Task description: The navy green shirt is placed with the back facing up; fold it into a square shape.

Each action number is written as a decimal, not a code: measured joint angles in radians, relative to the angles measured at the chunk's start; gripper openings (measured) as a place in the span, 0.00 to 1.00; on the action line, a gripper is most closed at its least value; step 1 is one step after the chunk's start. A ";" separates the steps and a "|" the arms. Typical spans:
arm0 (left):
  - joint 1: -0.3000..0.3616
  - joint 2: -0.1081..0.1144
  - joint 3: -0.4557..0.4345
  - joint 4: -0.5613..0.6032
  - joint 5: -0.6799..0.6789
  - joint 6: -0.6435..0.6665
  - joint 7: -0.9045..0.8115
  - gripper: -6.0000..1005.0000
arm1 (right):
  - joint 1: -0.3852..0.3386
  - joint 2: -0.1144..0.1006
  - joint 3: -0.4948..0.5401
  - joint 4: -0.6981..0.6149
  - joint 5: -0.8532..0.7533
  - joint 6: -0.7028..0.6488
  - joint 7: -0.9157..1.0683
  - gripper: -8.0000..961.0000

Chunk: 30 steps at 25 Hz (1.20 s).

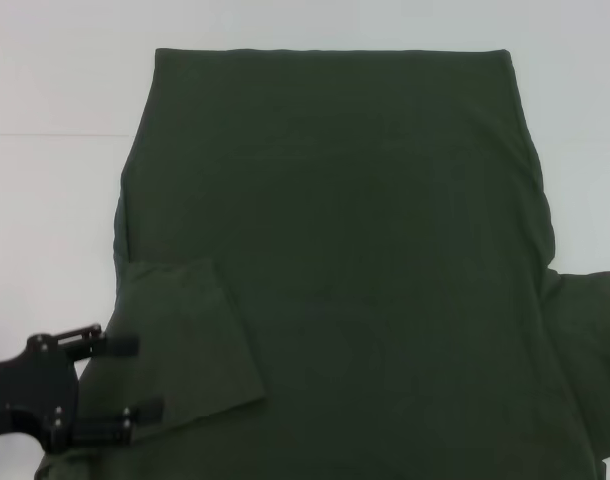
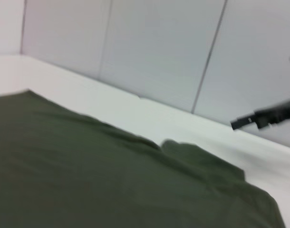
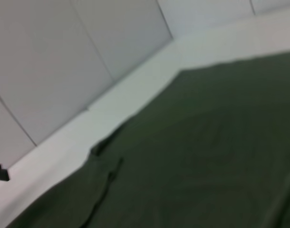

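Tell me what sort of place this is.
Probably a lab or test bench, not a home: a bare white table holds only the navy green shirt, plain panelled walls stand behind it, and the left gripper hovers nearby.

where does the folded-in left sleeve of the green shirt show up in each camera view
Head view: the left sleeve lies folded over the navy green shirt, lower left, beside the open left gripper.
Left wrist view: not identifiable; the sleeve bump there looks like the opposite sleeve, near the distant right gripper.
Right wrist view: lower left, the flap whose edge runs down.
Shared landmark: the shirt's straight far edge against the white table.
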 joint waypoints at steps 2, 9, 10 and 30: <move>0.006 -0.004 0.007 0.003 0.023 0.009 0.002 0.86 | 0.013 -0.013 0.001 -0.071 -0.053 -0.016 0.126 0.95; 0.008 -0.005 0.002 0.002 0.024 0.042 0.000 0.86 | 0.104 -0.064 -0.009 -0.268 -0.279 -0.058 0.518 0.95; 0.008 -0.005 0.001 0.002 0.024 0.046 0.000 0.86 | 0.125 -0.065 -0.016 -0.291 -0.334 -0.064 0.582 0.95; -0.002 -0.009 0.000 -0.019 0.019 0.049 0.009 0.86 | 0.323 -0.073 -0.180 -0.121 -0.666 0.081 0.820 0.95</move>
